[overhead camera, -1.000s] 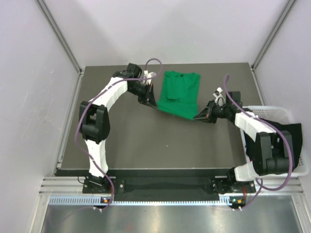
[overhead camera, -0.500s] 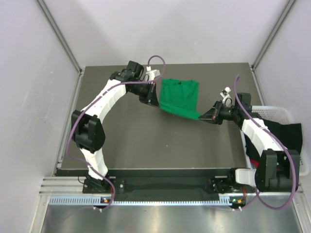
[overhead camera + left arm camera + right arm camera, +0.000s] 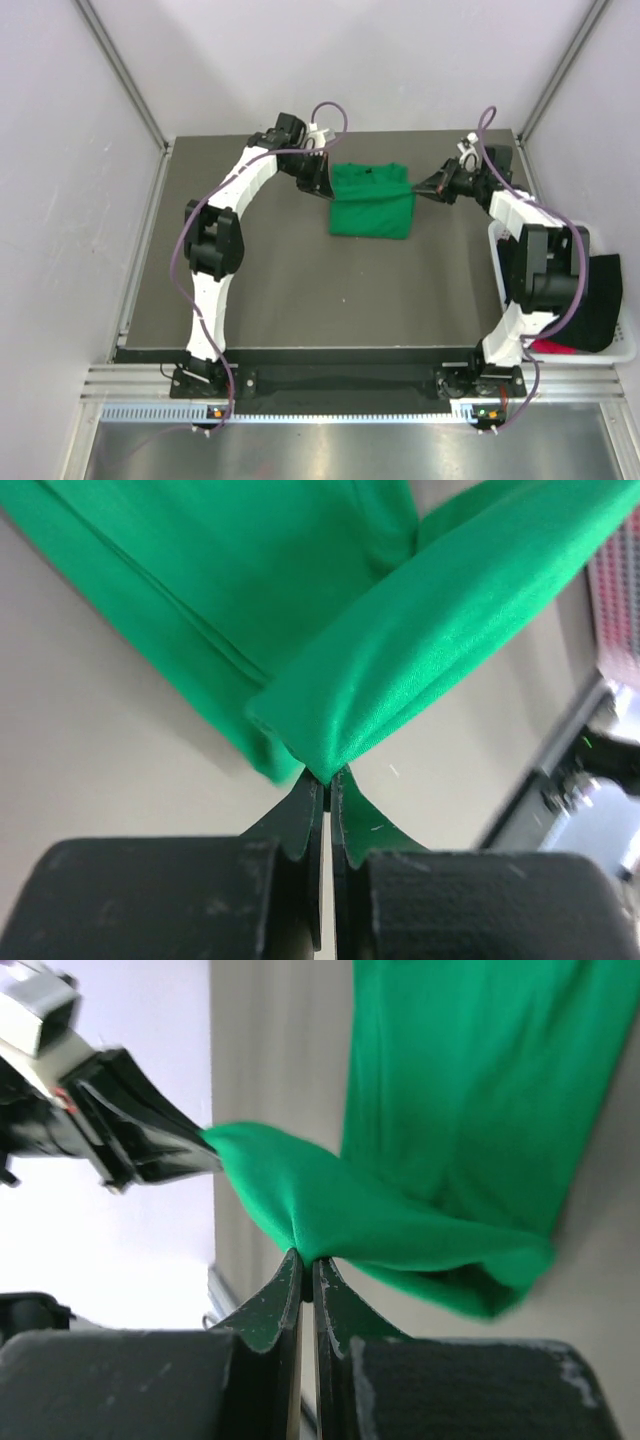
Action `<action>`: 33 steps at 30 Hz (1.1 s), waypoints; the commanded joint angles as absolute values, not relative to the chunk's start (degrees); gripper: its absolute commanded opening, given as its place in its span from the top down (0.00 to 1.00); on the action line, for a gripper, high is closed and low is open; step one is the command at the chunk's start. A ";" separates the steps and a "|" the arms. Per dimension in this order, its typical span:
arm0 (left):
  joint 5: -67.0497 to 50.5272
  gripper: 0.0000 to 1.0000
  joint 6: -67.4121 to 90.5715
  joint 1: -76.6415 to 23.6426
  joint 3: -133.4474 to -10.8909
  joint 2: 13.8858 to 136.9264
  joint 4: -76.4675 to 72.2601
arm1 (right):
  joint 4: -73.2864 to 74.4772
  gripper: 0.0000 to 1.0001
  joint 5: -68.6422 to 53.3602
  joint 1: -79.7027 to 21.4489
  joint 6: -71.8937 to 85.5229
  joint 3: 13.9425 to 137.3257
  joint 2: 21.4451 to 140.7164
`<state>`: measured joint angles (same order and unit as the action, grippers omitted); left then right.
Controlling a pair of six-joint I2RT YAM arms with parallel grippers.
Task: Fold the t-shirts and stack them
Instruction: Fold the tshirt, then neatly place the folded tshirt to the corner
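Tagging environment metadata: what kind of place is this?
Probably a lab robot cell, not a home: bare white enclosure walls, a dark table where the left gripper and right gripper pinch a green t-shirt, a white basket alongside.

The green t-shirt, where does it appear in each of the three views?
Top external: green t-shirt, far centre of the table.
Left wrist: green t-shirt, upper half, corner pinched.
Right wrist: green t-shirt, upper right, fold pinched.
Shared landmark: left tool, upper left in right wrist view.
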<state>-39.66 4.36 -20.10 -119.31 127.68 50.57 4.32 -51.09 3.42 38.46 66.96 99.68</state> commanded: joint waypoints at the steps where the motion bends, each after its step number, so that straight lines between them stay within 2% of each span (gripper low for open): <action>1: -36.30 1.00 3.60 -17.93 -127.16 131.38 47.38 | -6.76 1.00 -50.19 4.66 42.79 74.42 104.40; 6: -33.67 1.00 3.25 -17.32 -136.31 138.32 44.83 | -9.05 1.00 -49.83 4.48 44.12 79.80 110.90; 14: -31.99 1.00 4.13 -17.40 -140.62 143.43 39.20 | -10.19 1.00 -50.27 4.48 45.00 86.57 118.21; 21: -29.98 1.00 5.36 -17.31 -138.08 145.20 29.46 | -10.81 1.00 -49.75 4.40 45.44 92.45 126.38; 24: -27.52 0.95 8.07 -16.88 -135.00 145.28 19.36 | -12.12 0.99 -49.22 3.78 46.57 97.81 131.73; 25: -26.03 0.91 8.69 -16.79 -134.91 145.46 14.99 | -12.48 0.88 -49.13 3.52 46.76 101.91 133.31; 26: -24.54 0.69 9.31 -16.61 -135.70 145.63 13.55 | -12.83 0.76 -49.04 2.82 46.76 103.87 135.42; 27: -20.43 0.55 9.66 -16.61 -136.66 146.07 12.93 | -12.83 0.65 -49.30 2.38 45.71 107.45 136.14; 28: -18.39 0.46 9.49 -16.79 -137.71 146.16 12.92 | -13.01 0.46 -50.70 2.03 45.27 108.36 136.40; 29: -15.93 0.33 9.06 -17.05 -138.94 145.90 14.23 | -15.01 0.44 -51.41 1.76 45.35 108.72 136.23; 33: -10.73 0.22 8.52 -17.23 -135.81 140.73 18.01 | -20.04 0.40 -54.58 2.98 49.04 106.36 132.29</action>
